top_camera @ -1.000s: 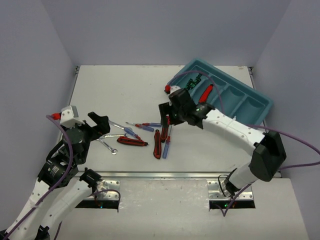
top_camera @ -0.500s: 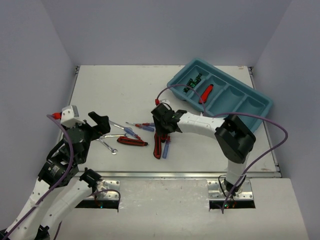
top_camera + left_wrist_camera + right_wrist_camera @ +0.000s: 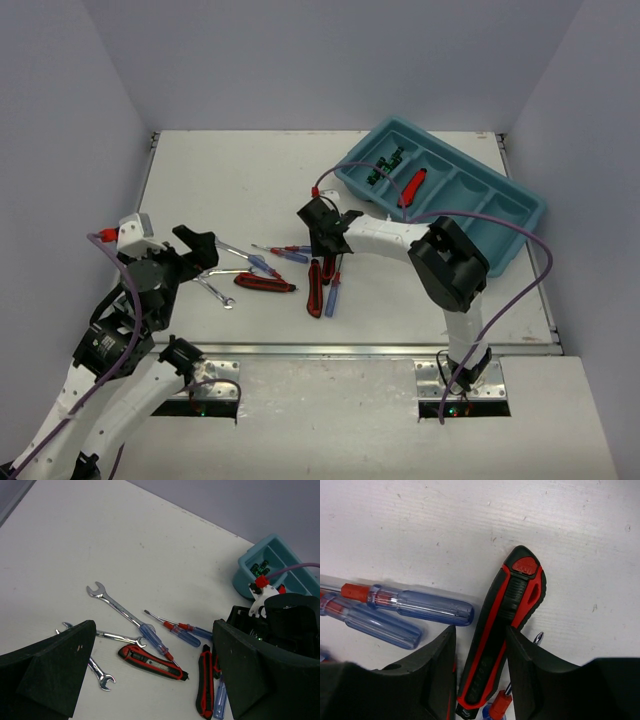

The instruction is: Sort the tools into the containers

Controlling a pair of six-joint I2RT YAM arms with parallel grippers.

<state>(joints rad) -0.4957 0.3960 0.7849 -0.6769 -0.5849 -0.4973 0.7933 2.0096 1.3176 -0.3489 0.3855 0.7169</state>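
Observation:
My right gripper [image 3: 326, 248] is down on the tool pile, its jaws still open and straddling a red-and-black utility knife [image 3: 512, 595]. The right finger [image 3: 530, 655] touches the knife; a narrow gap shows at the left finger [image 3: 437, 660]. Two blue-and-red screwdrivers [image 3: 420, 607] lie just left of it. More knives [image 3: 265, 282], screwdrivers [image 3: 285, 252] and silver wrenches [image 3: 215, 290] lie scattered mid-table. The teal tray [image 3: 505, 240] at the back right holds green-and-black screwdrivers [image 3: 385, 165] and a red knife [image 3: 411, 187]. My left gripper [image 3: 192, 255] hovers wide open and empty over the wrenches [image 3: 115, 605].
The right arm's purple cable [image 3: 480, 215] loops over the tray. Grey walls enclose the table on three sides. A metal rail [image 3: 330, 350] runs along the near edge by the arm bases.
The right gripper has moved left and down from near the tray onto the tool pile, and its jaws have narrowed around the knife. The left arm has barely shifted.

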